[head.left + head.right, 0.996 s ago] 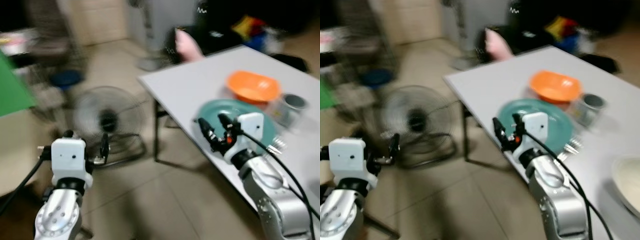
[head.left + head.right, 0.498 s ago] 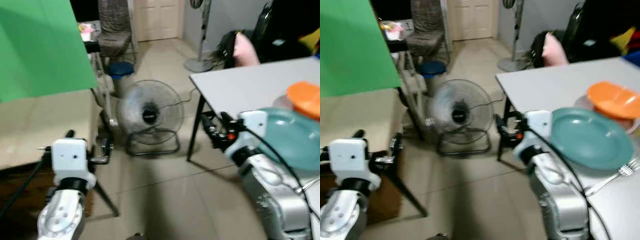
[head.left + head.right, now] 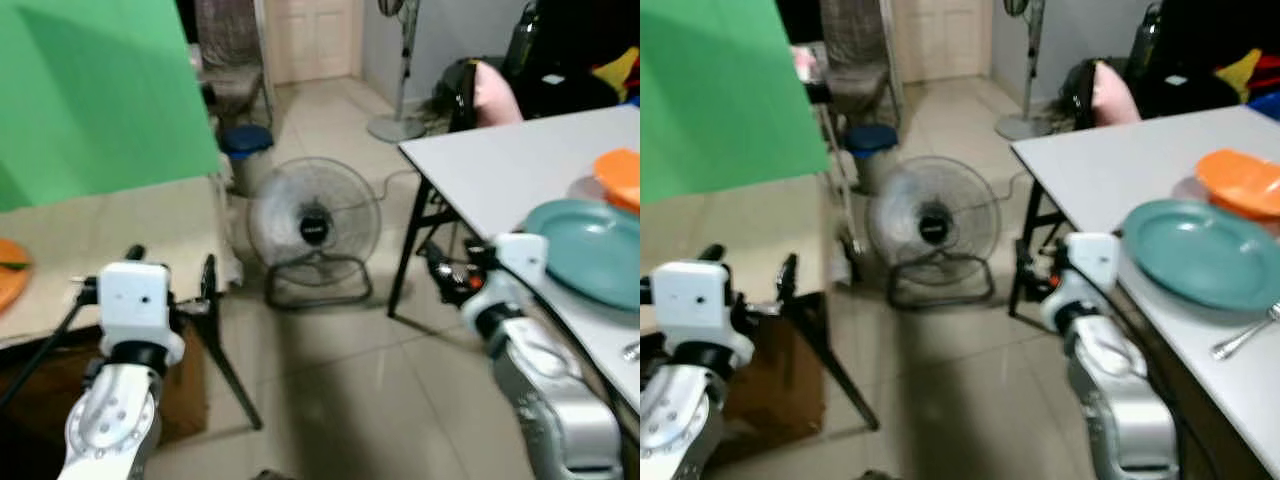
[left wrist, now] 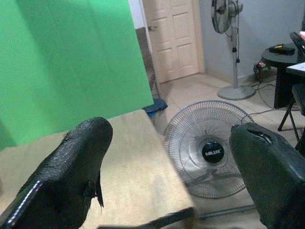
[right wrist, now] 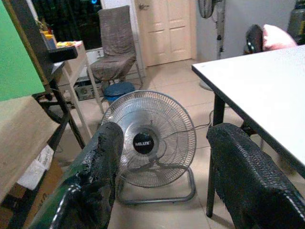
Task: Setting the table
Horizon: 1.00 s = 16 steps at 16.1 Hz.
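Note:
A teal plate [image 3: 592, 252] lies near the edge of the grey table [image 3: 500, 165] on the right. An orange bowl [image 3: 622, 168] sits behind it and a fork [image 3: 1244, 336] lies in front of it. My right gripper [image 3: 446, 274] hangs open and empty over the floor, just left of the table's edge. My left gripper [image 3: 172, 270] is open and empty too, held in front of a low beige table [image 3: 110, 225]. An orange dish [image 3: 8, 272] shows at that table's left edge. In the wrist views, both pairs of black fingers [image 4: 71, 171] [image 5: 100, 162] stand wide apart.
A floor fan [image 3: 313, 222] stands on the tiled floor between the two tables. A green screen [image 3: 90, 90] rises behind the beige table. A blue stool [image 3: 246, 140], a covered chair [image 5: 116, 47] and a standing fan [image 3: 398, 60] are farther back.
The whole view has swung left: the grey table and plate have slid toward the right edge, and the beige table with the orange dish has come in. Both grippers stay open.

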Tool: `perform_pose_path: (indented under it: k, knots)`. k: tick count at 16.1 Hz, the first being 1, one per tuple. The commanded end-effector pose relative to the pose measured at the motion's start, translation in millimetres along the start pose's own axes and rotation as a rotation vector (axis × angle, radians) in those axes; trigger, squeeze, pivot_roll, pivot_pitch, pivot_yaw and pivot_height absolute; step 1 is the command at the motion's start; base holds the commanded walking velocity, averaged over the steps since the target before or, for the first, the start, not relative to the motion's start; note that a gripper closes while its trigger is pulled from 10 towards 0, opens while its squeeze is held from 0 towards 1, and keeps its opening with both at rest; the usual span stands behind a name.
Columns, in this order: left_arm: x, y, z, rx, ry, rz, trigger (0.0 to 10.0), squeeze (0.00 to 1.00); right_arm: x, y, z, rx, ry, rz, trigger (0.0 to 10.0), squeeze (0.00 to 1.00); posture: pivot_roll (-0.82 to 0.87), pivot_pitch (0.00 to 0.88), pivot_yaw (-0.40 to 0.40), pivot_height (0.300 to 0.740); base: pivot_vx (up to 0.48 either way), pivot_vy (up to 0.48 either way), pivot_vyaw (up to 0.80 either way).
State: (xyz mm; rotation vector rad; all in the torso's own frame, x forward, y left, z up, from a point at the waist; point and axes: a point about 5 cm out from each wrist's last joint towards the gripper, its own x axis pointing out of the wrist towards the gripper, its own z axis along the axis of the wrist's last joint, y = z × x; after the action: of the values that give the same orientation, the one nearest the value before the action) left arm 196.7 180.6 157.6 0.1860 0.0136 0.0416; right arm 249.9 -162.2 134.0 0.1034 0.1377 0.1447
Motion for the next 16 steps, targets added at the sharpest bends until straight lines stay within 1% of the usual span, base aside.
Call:
perform_pose_path:
  k: [1, 3, 4, 6, 8, 11, 13, 16]
  knots:
    - [0.8, 2.8, -2, 0.011, 0.01, 0.005, 10.0, 0.0, 0.7, 6.0, 4, 0.015, -0.017, 0.032, 10.0, 0.0, -0.09, 0.0, 0.058, 0.74, 0.0, 0.352, 0.0]
    - [0.8, 2.8, -2, 0.013, 0.013, 0.005, 10.0, 0.0, 4.4, 7.6, 4, 0.026, -0.013, 0.019, 10.0, 0.0, -0.09, 0.0, 0.059, 0.74, 0.0, 0.362, 0.0]
    - [0.4, 1.4, -1, 0.007, 0.012, 0.0, 10.0, 0.0, 4.7, 10.1, 6, 0.05, -0.018, 0.035, 10.0, 0.0, -0.09, 0.0, 0.054, 0.74, 0.0, 0.356, 0.0]
    - [-0.4, 1.3, -2, 0.007, 0.014, -0.002, 10.0, 0.0, 5.0, 11.3, 5, 0.057, -0.008, 0.038, 10.0, 0.0, -0.09, 0.0, 0.05, 0.74, 0.0, 0.352, 0.0]
    - [-2.3, 4.5, -3, 0.004, 0.019, 0.02, 10.0, 0.0, 5.7, 15.6, 3, 0.079, 0.012, 0.062, 10.0, 0.0, -0.09, 0.0, 0.041, 0.74, 0.0, 0.356, 0.0]
    - [-1.6, 5.1, -4, 0.005, 0.022, 0.029, 10.0, 0.0, 10.3, 14.8, 4, 0.054, 0.01, 0.067, 10.0, 0.0, -0.09, 0.0, 0.037, 0.74, 0.0, 0.356, 0.0]
    - [-2.2, 5.1, -4, 0.003, 0.02, 0.03, 10.0, 0.0, 11.1, 14.1, 5, 0.066, 0.014, 0.067, 10.0, 0.0, -0.09, 0.0, 0.031, 0.74, 0.0, 0.356, 0.0]
    - [-5.0, 6.3, -6, 0.003, 0.028, 0.037, 10.0, 0.0, 10.7, 17.4, 4, 0.071, 0.027, 0.089, 10.0, 0.0, -0.08, 0.0, 0.027, 0.74, 0.0, 0.356, 0.0]
